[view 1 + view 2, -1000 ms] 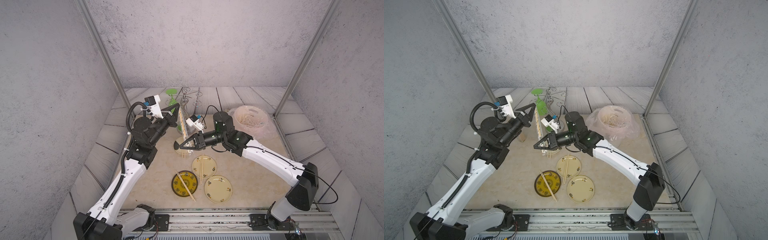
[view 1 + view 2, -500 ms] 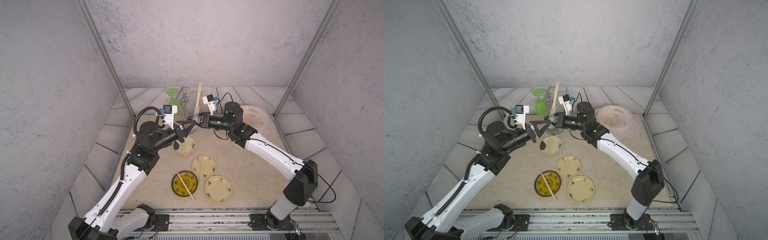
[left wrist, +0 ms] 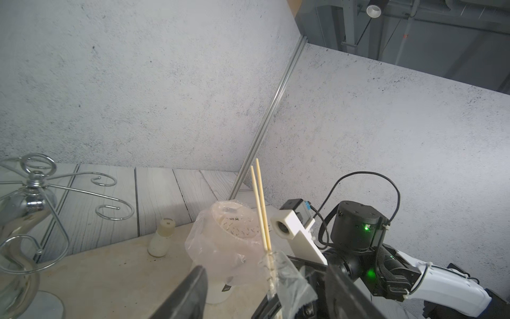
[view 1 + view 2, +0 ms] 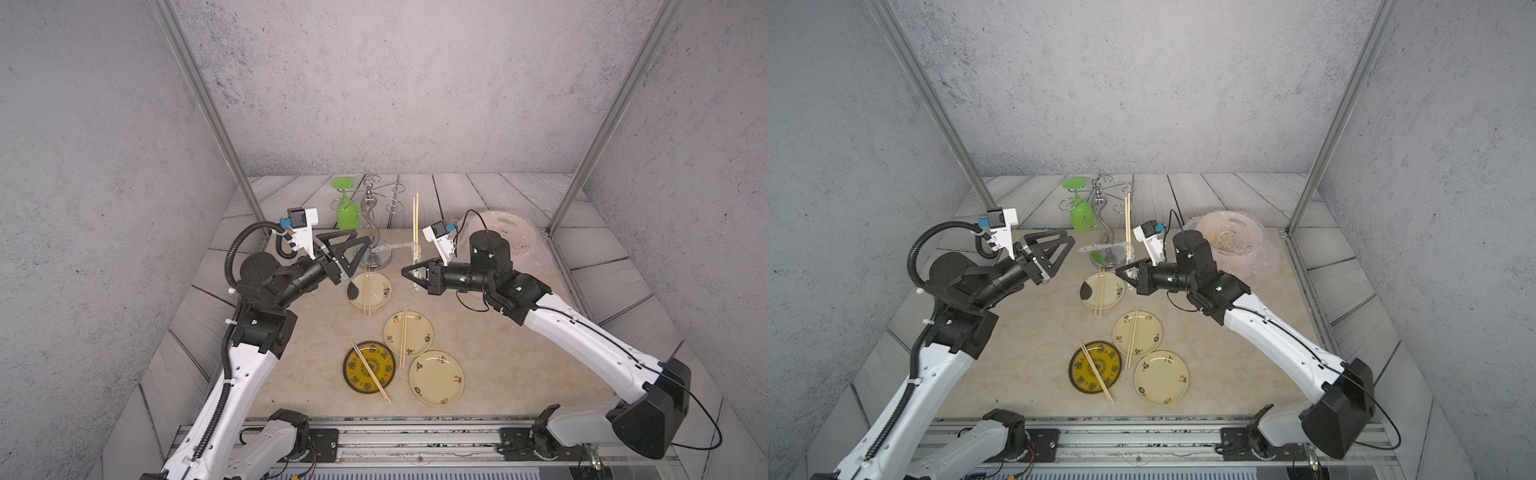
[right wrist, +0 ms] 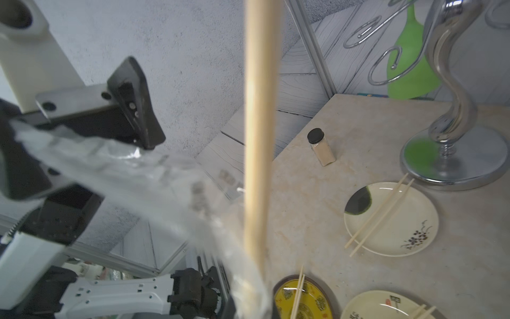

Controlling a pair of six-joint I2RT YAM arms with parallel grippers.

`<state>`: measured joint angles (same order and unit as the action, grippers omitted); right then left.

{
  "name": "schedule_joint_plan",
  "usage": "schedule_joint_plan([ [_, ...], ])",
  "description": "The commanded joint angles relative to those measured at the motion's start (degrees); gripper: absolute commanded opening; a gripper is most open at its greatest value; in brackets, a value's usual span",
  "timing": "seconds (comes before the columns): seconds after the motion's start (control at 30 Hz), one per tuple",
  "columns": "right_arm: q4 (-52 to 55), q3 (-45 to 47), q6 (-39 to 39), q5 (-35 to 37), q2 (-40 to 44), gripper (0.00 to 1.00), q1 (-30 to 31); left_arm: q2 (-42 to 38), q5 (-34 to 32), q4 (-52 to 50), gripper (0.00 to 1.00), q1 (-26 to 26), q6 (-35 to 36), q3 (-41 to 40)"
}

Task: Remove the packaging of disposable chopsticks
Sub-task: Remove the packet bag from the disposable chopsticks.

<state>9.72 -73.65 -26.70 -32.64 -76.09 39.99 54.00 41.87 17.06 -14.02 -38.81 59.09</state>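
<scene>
Positions given off the chrome rack [image 4: 376, 262] [image 4: 1106, 261].

Right gripper [image 4: 409, 274] [image 4: 1126, 274] is just beside the rack's base on the right-arm side. Its jaws are together, clamped on the bottom end of one pair of chopsticks [image 4: 415, 220] [image 4: 1128, 220], and the pair stands near upright.

The sleeve [image 4: 395, 247] [image 4: 1100, 248] is bunched round that bottom end at the right jaws. From there it runs sideways across the front of the rack's stem toward the left gripper [image 4: 359, 255] [image 4: 1061, 257].

Left gripper is on the rack's left-arm side with its jaws wide apart, so we see no clamp on the sleeve. In the right wrist view the sleeve's free end passes one left finger [image 5: 135, 110]. We can't tell if they touch.

In front of the rack we count four plates [image 4: 436, 388], and loose pairs [image 4: 404, 336] lie across three of them. A green glass [image 4: 347, 214] hangs upside down on the rack. The pink-bagged bin [image 4: 519, 232] sits beyond the right gripper from the rack.
</scene>
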Motion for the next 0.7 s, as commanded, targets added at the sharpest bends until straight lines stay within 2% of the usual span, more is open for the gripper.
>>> schedule_joint_plan([
  [0.0,8.6,1.8,12.0,2.8,4.9,0.00,-0.1,-1.8,2.6,3.5,0.71,1.3,0.9,0.6],
  [0.1,12.0,3.0,18.1,2.1,7.5,0.00,0.0,-0.6,2.7,4.5,0.70,1.4,-1.1,0.2],
  [0.2,14.0,3.7,21.7,-1.7,8.6,0.00,-0.1,2.0,8.6,12.9,0.71,0.7,-6.3,-0.6],
  [0.4,10.6,4.6,21.4,-12.7,8.6,0.00,0.0,7.1,14.4,24.1,0.68,-0.9,-16.9,-1.6],
  [0.53,6.8,5.7,19.7,-13.6,8.9,0.00,0.1,9.4,14.9,23.9,0.67,-2.7,-18.7,-1.3],
  [0.67,7.5,4.2,19.7,-15.3,7.0,0.00,0.5,12.2,17.2,28.6,0.67,-5.1,-23.3,-1.0],
])
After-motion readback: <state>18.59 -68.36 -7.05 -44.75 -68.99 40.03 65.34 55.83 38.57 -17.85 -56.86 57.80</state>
